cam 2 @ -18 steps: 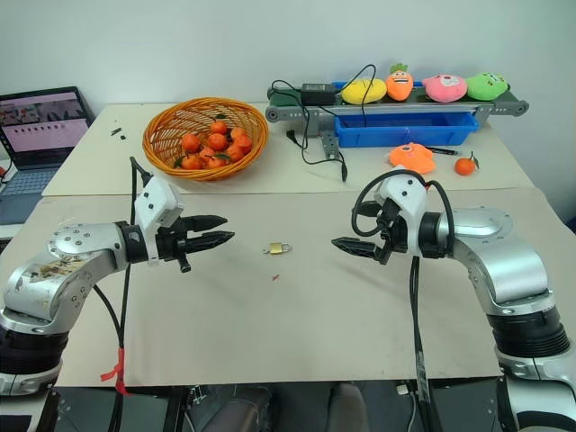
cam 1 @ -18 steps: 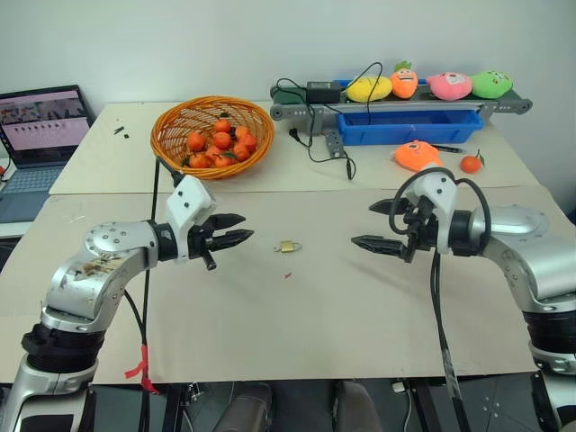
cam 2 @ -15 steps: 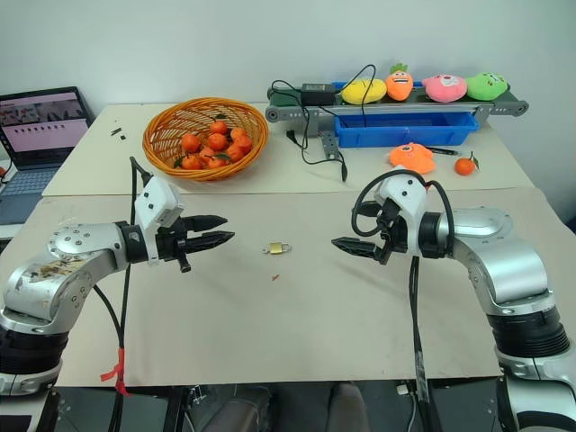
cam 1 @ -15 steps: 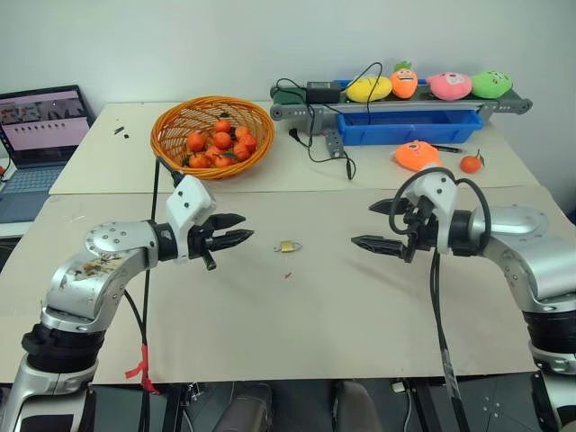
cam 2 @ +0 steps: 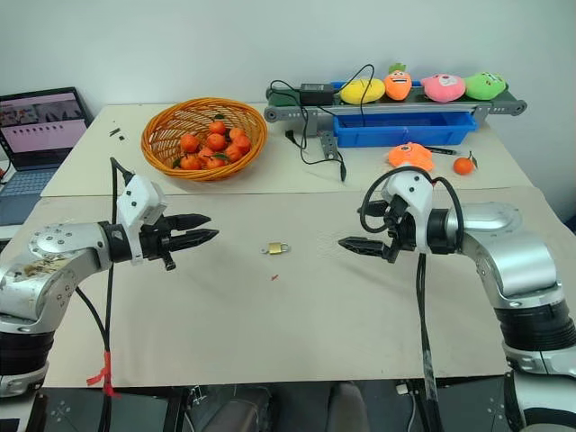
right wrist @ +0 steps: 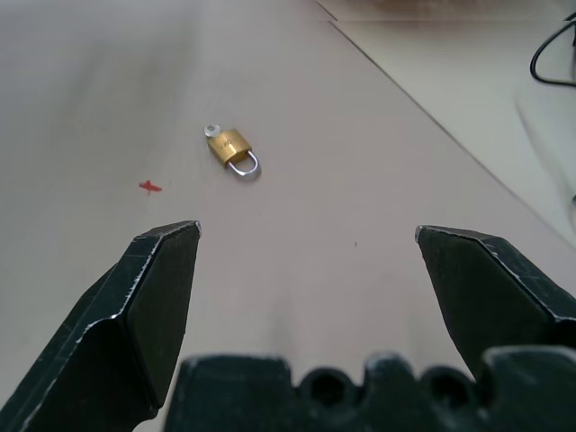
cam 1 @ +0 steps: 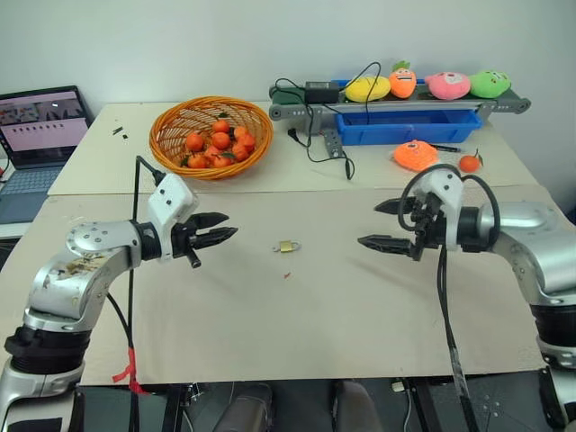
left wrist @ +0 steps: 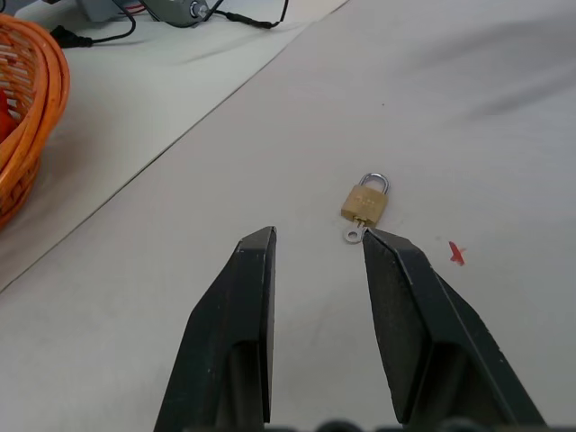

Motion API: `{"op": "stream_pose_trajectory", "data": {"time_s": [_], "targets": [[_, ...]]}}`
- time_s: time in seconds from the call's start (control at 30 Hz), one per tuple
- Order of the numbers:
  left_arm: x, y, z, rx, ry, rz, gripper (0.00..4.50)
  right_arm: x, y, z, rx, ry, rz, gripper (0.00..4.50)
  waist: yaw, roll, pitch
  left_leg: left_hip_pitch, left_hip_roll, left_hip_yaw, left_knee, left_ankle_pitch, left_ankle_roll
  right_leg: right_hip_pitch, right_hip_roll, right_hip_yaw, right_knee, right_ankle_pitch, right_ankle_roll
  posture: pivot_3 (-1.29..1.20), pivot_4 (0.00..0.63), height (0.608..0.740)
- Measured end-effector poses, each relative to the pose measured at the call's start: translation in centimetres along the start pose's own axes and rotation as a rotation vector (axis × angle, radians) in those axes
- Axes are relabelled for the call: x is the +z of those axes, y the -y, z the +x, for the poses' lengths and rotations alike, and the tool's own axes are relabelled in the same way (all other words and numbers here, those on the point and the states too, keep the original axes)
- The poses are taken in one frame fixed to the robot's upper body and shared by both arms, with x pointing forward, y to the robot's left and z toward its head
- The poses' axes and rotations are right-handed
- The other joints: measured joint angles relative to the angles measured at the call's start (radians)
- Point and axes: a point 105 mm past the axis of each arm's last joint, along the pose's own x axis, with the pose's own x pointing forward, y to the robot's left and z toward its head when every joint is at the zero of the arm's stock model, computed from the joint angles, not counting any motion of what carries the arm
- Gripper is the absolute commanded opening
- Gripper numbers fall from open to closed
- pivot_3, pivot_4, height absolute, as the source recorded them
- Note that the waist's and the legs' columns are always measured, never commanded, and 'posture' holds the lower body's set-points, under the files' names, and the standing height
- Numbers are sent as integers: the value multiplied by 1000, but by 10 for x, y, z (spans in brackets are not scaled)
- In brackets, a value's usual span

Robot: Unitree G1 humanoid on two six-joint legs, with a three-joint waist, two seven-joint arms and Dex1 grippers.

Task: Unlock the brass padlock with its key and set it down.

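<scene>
A: Left gripper (cam 1: 218,236) at centre-left of the left eye frame, arm stretched out low over the table (cam 1: 297,315), fingers aimed toward frame right and a bit down. Jaws parted a little, nothing pinched between them.

B: Same read from the left wrist view: two black fingers (left wrist: 238,333) with a clear gap, bare tabletop in between. Brass padlock (left wrist: 364,201) lying flat just past the right-hand fingertip, not touching as far as can be told.

A: In the head view, padlock (cam 1: 287,246) near frame centre, roughly midway between both claws, well apart from each. Long axis running about left-right there, with the shackle at the right end.

B: Clearer in the right wrist view: shackle toward lower right, key (right wrist: 213,131) poking out of the opposite end toward upper left. Small silvery round head, sitting against the lock body.

A: Right gripper (cam 1: 387,224) at centre-right, forearm bent in from the right edge, fingers aimed toward frame left and slightly down. Spread wide, holding nothing.

B: Yep, big gap between those fingers (right wrist: 153,297).
</scene>
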Motion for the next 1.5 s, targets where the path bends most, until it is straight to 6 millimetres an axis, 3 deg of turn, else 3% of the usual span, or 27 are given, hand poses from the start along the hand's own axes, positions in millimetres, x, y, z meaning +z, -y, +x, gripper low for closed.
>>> {"op": "stream_pose_trajectory", "data": {"time_s": [0.2, 0.43, 0.67, 0.93, 1.27, 1.5], "targets": [[-7, -2, -5, 31, -23, -6, 1576, 9, -2, 40, 100, 54, -78, 4500, -10, 0, 0, 1, 2, 1, 0, -1, -2, -1, 3, 2, 0, 1, -1, 0, 150, 740], [-13, 9, -7, -4, -40, -7, 1576, 22, 1, 67, 189, 80, -198, 4500, -18, 0, 0, 0, 5, 2, 0, -2, -3, -3, 6, 3, 0, 1, -2, 0, 150, 740], [-16, 11, -9, 0, -55, -5, 1576, 14, -12, 95, 341, 55, -235, 4500, -22, 0, 0, 0, 6, 4, 0, -2, -4, -6, 8, 6, 1, 1, -2, 0, 150, 740], [-17, 17, -9, 11, -62, -11, 1576, 22, -22, 135, 441, 72, -264, 4500, -47, 0, 0, -1, 9, 10, -1, -2, -6, -11, 12, 12, 3, 2, -4, 0, 150, 740], [-15, 21, -8, 24, -65, -8, 1576, 16, -15, 141, 451, 51, -269, 4500, -51, 0, 0, 0, 16, 18, -1, -4, -9, -14, 21, 19, 3, 5, -8, 0, 150, 740], [-7, 22, 4, 5, -26, -13, 1576, 28, -15, 122, 512, 69, -285, 4500, -50, 0, 0, 0, 20, 19, 0, -5, -11, -15, 25, 20, 3, 6, -9, 0, 150, 740]]}}
